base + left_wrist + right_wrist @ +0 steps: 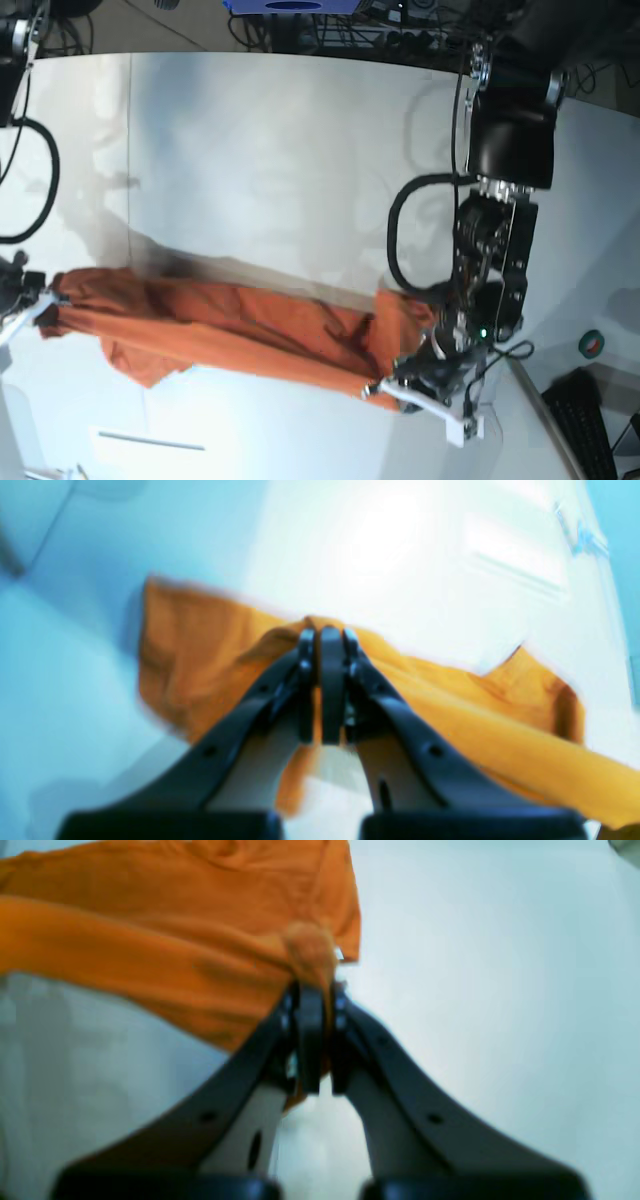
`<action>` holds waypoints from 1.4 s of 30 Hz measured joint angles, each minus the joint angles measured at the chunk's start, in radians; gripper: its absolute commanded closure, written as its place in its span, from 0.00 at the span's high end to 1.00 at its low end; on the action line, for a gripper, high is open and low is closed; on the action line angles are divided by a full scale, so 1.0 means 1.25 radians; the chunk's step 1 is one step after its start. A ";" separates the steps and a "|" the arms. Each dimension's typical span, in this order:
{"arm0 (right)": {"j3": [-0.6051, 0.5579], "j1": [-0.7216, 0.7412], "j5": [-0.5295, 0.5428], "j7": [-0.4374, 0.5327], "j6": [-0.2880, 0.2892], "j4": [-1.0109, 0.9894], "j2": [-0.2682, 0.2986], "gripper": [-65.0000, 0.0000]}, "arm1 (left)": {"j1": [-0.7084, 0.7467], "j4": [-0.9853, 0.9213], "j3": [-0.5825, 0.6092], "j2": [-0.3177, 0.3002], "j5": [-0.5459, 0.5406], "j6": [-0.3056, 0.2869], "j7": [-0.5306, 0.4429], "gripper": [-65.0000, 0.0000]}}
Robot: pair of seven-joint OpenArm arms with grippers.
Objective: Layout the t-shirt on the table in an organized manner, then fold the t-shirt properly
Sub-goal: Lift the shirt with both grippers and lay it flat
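The left gripper (324,632) is closed, its dark fingers (331,680) pressed together and pinching a bunch of the t-shirt (200,655). The right gripper (312,990) is likewise clamped on a fold of cloth. In the base view the left arm (500,200) reaches down on the right, wrist bent low; the right arm sits at the left edge, mostly out of frame.

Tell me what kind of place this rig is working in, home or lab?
Most likely a lab or workshop bench, not a home: a large white smooth tabletop, tangled cables along its far edge, and a black keyboard plus a roll of tape at one side.
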 measured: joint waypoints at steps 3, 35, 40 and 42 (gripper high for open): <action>0.002 0.115 -0.005 -0.002 -0.003 -0.040 0.010 0.00 | -0.146 -0.084 0.001 0.016 -0.001 0.003 0.000 0.00; 0.002 -0.275 0.000 0.163 0.003 -0.114 -0.060 0.00 | 0.452 0.058 -0.041 -0.028 -0.002 0.002 -0.231 0.00; 0.001 -0.312 0.004 0.164 0.003 -0.113 -0.063 0.00 | 0.496 0.137 -0.042 -0.038 0.013 0.002 -0.224 0.00; 0.002 -0.314 -0.002 0.164 0.003 -0.113 -0.064 0.00 | 0.509 0.164 -0.047 -0.046 0.034 -0.009 -0.168 0.00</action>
